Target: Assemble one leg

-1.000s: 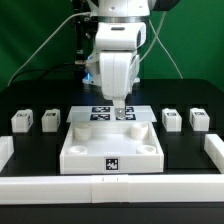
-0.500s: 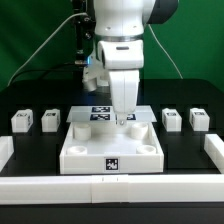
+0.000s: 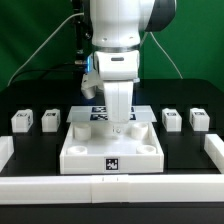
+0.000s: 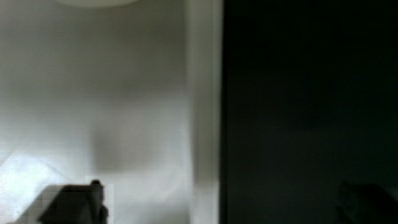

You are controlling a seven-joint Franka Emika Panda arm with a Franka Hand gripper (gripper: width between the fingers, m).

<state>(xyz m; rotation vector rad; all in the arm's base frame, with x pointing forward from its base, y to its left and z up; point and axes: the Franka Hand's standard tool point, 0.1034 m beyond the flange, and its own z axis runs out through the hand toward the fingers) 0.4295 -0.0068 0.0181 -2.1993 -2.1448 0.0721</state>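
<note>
Gripper: the gripper (image 3: 121, 123) hangs straight down from the arm (image 3: 118, 45), its tips low over the far edge of the tabletop (image 3: 80, 157). Whether they touch it cannot be told.
Hand state: in the wrist view the gripper (image 4: 217, 205) has its dark fingers (image 4: 71, 205) spread wide, with nothing held between them.
Under the hand: the wrist view is blurred. It shows a pale surface, probably the tabletop (image 4: 107, 120), meeting the dark table (image 4: 302, 120) along a straight edge that runs between the fingers.
Tabletop: a white square tray with a raised rim, round holes in its near corners and a square marker on its front wall. It lies flat in the middle of the table (image 3: 35, 150).
Legs: all four stand on the table, well apart from the gripper. Counting from the exterior view's left, the first leg (image 3: 22, 121) and second leg (image 3: 49, 120) stand near each other on that side of the tabletop. The third leg (image 3: 171, 119) and fourth leg (image 3: 198, 119) stand the same way on the exterior view's right.
Marker board: the marker board (image 3: 98, 113) lies just behind the tabletop, partly hidden by the arm.
In the way: the arm's white body covers the middle of the tabletop's far rim.
Surround: a white front rail (image 3: 110, 187) runs along the near edge, and short white side rails (image 3: 214, 148) stand at either side.
</note>
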